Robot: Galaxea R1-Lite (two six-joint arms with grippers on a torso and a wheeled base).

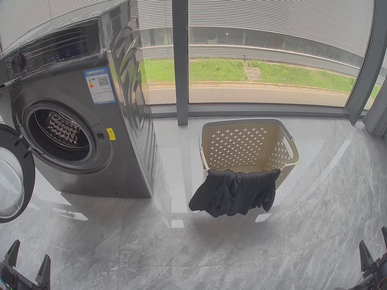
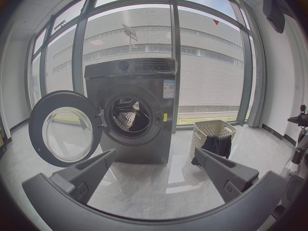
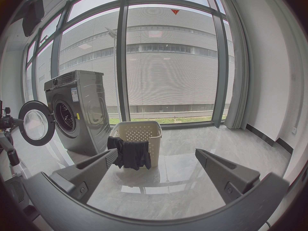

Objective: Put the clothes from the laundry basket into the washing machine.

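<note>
A black garment (image 1: 236, 192) is being borne on the basket (image 1: 242, 143) rim, near the washing machine (image 1: 121, 101). The left gripper (image 2: 154, 152) and right gripper (image 3: 154, 151) are being held wide, empty.

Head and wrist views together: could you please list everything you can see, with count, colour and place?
washing machine: one, grey, on the floor at the left, by the window
door: one, dark rim with clear glass, swung open at the machine's front
basket: one, beige, on the floor to the machine's right
garment: one, black, draped over the basket's near rim, hanging outside
window: one glass wall, grey frames, behind machine and basket
curtain: one, grey, at the window's right end
floor: grey, glossy
left gripper: one, black, open, low at the left
right gripper: one, black, open, low at the right
</note>
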